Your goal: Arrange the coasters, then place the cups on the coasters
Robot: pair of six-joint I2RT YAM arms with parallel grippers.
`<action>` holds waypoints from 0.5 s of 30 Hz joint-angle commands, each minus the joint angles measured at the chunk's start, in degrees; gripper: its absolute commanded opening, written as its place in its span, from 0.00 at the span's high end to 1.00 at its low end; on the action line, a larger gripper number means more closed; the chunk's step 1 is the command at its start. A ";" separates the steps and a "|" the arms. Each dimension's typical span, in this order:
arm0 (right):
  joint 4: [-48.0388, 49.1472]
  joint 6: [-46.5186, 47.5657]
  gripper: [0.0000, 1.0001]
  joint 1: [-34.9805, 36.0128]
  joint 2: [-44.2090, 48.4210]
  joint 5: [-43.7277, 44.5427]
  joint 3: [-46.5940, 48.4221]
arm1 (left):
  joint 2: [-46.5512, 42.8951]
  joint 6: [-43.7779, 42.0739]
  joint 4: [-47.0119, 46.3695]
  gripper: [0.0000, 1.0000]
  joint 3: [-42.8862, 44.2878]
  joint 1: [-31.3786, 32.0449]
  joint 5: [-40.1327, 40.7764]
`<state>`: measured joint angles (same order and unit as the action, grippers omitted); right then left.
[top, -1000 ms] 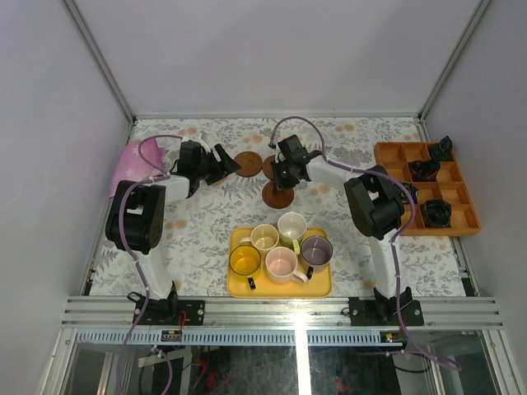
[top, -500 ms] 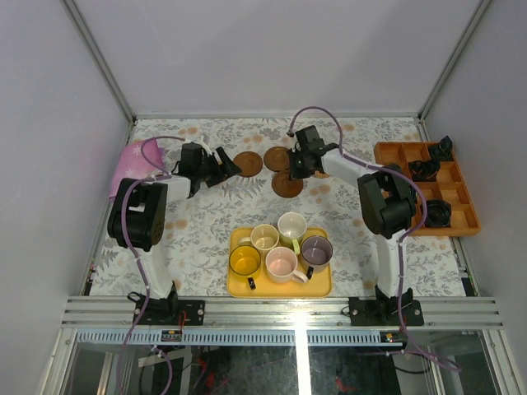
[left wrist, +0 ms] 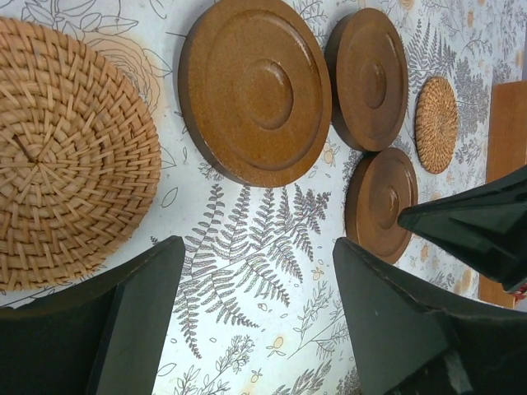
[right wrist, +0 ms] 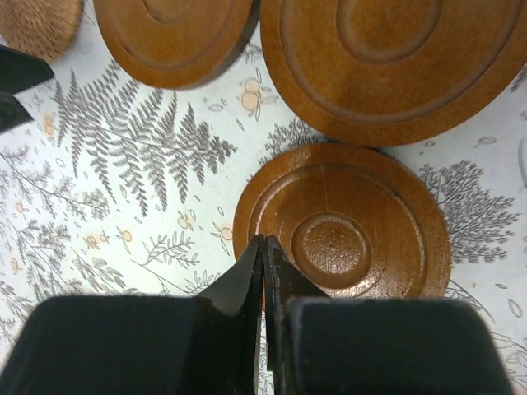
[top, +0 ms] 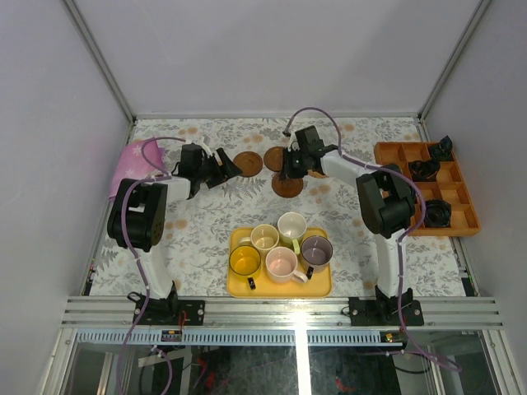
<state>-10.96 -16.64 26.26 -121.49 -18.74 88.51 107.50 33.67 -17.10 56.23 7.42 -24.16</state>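
Three dark brown coasters lie at the back of the floral table: one (top: 246, 162), a second (top: 276, 159) and a third (top: 287, 186) nearer me. My right gripper (right wrist: 265, 240) is shut, its tips over the near-left rim of that third coaster (right wrist: 346, 226). My left gripper (left wrist: 257, 247) stands open over bare cloth. A tan woven coaster (left wrist: 66, 156) lies beside its left finger, and a second woven one (left wrist: 436, 123) lies far right. The yellow (top: 244, 260), cream (top: 264, 238), pale green (top: 291, 225), purple-grey (top: 316, 249) and pink (top: 282, 264) cups stand together on the tray.
The yellow tray (top: 280, 290) sits at the near middle. An orange compartment box (top: 395, 146) with black objects is at the right edge. A pink cloth (top: 128, 164) lies at the left edge. Grey walls enclose the table.
The right gripper, still shut, has moved away from me and to the right, and the nearest brown coaster has slid with it towards the other two. The left gripper has barely moved.
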 commanded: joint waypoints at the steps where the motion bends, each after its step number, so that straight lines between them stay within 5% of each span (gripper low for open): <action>1: 2.03 -1.87 1.00 0.46 -1.09 -3.52 -2.36 | -1.95 -0.87 -2.58 0.27 -1.23 0.16 0.64; 15: -3.04 -4.38 1.00 -2.86 4.81 16.58 -17.69 | -3.78 -2.03 -0.84 0.26 -1.99 -0.28 2.08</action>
<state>-6.59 -20.14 26.04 -117.58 -13.13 77.34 106.30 33.15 -16.78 55.18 7.40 -22.87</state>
